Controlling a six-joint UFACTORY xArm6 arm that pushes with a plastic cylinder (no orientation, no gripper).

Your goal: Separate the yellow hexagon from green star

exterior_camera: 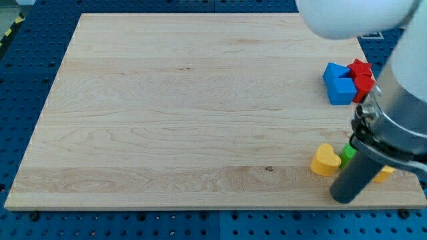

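My tip (347,197), a bare rod without jaws, stands beside the yellow heart (325,161), hiding the green block (347,153)

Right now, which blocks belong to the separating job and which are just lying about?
Job:
- yellow block, mostly hidden behind the arm, shape unclear
- green block, only partly visible
- my tip: plainly visible

Lying about:
- yellow heart
- blue blocks
- red blocks

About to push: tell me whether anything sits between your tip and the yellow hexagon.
I cannot tell: my tip is visible, but the yellow hexagon and green star are largely hidden behind the arm. The yellow heart sits left of them.
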